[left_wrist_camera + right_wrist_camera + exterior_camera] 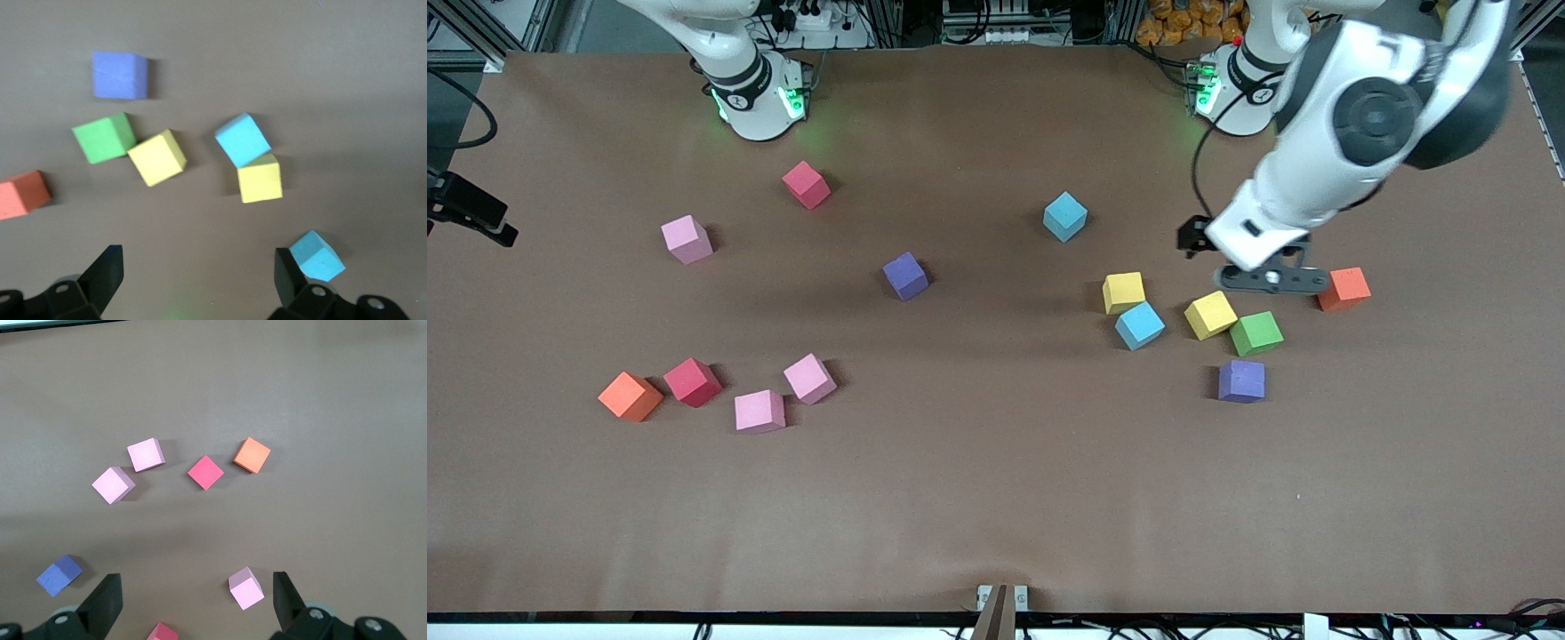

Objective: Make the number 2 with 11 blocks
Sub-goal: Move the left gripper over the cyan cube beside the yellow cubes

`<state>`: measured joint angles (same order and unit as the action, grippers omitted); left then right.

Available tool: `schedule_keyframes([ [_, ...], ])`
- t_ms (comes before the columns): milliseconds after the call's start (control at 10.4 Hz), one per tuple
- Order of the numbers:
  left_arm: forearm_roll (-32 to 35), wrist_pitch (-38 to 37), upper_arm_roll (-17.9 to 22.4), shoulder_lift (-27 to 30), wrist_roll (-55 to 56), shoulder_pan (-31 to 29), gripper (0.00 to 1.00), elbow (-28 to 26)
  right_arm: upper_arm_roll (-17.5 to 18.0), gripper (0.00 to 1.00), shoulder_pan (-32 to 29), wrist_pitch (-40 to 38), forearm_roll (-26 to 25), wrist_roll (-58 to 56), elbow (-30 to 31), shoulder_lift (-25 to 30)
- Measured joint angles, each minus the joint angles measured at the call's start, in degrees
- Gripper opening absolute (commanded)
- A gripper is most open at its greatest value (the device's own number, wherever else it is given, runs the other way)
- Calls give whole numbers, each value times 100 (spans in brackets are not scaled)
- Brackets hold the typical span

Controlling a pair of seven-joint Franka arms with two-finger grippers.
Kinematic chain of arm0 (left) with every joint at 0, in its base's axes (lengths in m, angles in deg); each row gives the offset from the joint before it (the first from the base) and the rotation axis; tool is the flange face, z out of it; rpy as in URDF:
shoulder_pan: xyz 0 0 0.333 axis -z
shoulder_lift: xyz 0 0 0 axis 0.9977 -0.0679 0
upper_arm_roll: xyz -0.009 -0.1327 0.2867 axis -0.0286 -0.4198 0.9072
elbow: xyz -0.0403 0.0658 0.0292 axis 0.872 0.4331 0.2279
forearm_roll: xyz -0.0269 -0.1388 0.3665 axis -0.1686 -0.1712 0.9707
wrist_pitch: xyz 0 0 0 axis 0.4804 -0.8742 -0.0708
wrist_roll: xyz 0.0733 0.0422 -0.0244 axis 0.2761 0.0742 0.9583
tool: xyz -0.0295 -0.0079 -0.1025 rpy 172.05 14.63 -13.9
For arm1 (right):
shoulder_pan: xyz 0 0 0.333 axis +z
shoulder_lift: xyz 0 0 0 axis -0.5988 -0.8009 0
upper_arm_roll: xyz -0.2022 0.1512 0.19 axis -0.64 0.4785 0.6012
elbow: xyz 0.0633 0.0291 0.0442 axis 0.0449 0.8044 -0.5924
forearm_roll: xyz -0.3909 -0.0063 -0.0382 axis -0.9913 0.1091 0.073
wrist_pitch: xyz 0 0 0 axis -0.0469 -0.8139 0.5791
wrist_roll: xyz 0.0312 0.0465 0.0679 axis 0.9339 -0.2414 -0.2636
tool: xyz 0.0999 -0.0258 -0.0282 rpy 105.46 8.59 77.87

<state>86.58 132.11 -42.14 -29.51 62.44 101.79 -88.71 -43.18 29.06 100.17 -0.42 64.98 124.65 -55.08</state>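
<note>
Left gripper (pixel 1270 280) spread wide, empty, over cluster at left arm's end of bench (pixel 996 533) | right gripper (pixel 193 600) wide, empty, waiting | blocks (pixel 1210 315) scattered, number 2 not begun | step: first pick | next: descend squarely on one cube, clear of touching neighbours.

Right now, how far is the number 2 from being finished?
Nothing is built: the blocks lie scattered on the table, with no digit shape. In hand: the left gripper hangs open over the yellow block and green block, holding nothing. The right gripper is open and empty. All eleven placements remain.
</note>
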Motion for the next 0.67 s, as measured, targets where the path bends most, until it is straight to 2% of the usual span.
schedule_keyframes([
  [288,0,106,-27,-208,262,475,100,-65,11,100,8,-1,2,0,0,-9],
  [672,-70,492,-128,-511,1412,863,100,-194,16,100,11,-1,2,0,0,-14],
])
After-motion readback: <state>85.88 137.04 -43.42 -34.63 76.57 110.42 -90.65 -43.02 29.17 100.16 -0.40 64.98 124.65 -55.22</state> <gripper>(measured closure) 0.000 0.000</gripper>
